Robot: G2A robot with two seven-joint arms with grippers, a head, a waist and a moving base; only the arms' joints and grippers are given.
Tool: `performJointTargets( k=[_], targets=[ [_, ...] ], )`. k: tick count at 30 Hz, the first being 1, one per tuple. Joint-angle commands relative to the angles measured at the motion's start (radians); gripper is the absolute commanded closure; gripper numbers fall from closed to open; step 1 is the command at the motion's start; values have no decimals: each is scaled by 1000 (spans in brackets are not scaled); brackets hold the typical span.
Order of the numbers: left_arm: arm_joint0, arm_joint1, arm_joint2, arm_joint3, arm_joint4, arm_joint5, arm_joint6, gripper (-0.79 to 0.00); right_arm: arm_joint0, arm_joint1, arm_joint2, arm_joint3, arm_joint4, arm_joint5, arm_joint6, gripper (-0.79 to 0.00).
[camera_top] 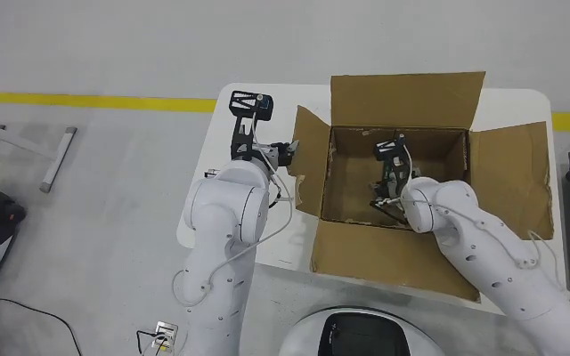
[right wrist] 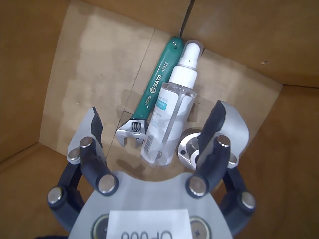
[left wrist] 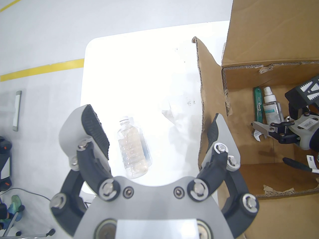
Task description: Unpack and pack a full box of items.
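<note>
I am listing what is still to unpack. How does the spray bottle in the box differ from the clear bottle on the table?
The spray bottle lies inside the box, beside a green wrench; the clear bottle lies outside it on the white table. The spray bottle has a white spray head and a printed label; the clear bottle looks see-through all over. Both lie on their sides.

White arms (camera_top: pixel 223 214), grey fingers (left wrist: pixel 71 123), black ribbed pads (left wrist: pixel 96 128)
</note>
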Motion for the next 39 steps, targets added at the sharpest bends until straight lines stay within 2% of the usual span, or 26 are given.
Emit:
performJointTargets(
  k=[1,3,4,6,7,12,18,20,31,37,39],
  targets=[
    [0,0,0,0,0,0,0,-785,9,-5,-4,15,0,4,4,-708],
    [0,0,0,0,0,0,0,-785,13,-9,-8,26,2,3,3,-696],
    [0,0,0,0,0,0,0,-785,14,-11,-9,32,2,2,3,-622],
    [0,0,0,0,0,0,0,-785,19,-14,-10,44,5,-2,3,-542],
    [0,0,0,0,0,0,0,-785,20,-16,-11,51,4,-3,3,-413],
    [0,0,0,0,0,0,0,-785,30,-25,-13,73,7,-11,5,-283],
    [0,0,0,0,0,0,0,-785,39,-34,-15,98,8,-23,14,-172],
    [0,0,0,0,0,0,0,-785,42,-36,-15,103,7,-26,17,0],
    [0,0,0,0,0,0,0,-785,-8,-31,52,-28,-35,-24,32,0],
    [0,0,0,0,0,0,0,-785,-72,-22,127,-161,-35,-27,5,0],
    [0,0,0,0,0,0,0,-785,-104,-20,169,-237,7,-29,-27,0]
  ],
)
